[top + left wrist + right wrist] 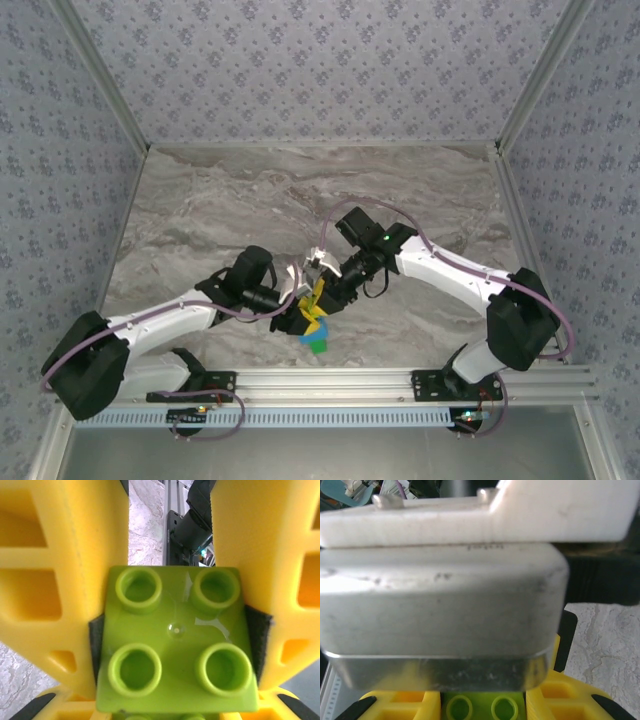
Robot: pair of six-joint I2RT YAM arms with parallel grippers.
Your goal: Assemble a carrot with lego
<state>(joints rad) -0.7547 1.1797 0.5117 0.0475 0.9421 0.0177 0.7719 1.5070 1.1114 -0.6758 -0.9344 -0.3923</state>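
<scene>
My left gripper (172, 630) is shut on a lime-green brick (175, 645). Its four studs face the wrist camera, and the yellow fingers (60, 580) press both its sides. From above, both grippers meet low over the table's near middle, left gripper (305, 318) against right gripper (328, 292). A short stack of lego, the partly built carrot (315, 335), sticks out below them, showing blue and green pieces. My right gripper (482, 706) is shut on a lime-green brick (482, 709) at the bottom of its view. I cannot tell whether the two bricks are joined.
A silver and white block of the left arm's wrist (440, 605) sits right in front of the right wrist camera. The marble table (300, 190) stretches back to patterned walls. An aluminium rail (330, 380) runs along the near edge.
</scene>
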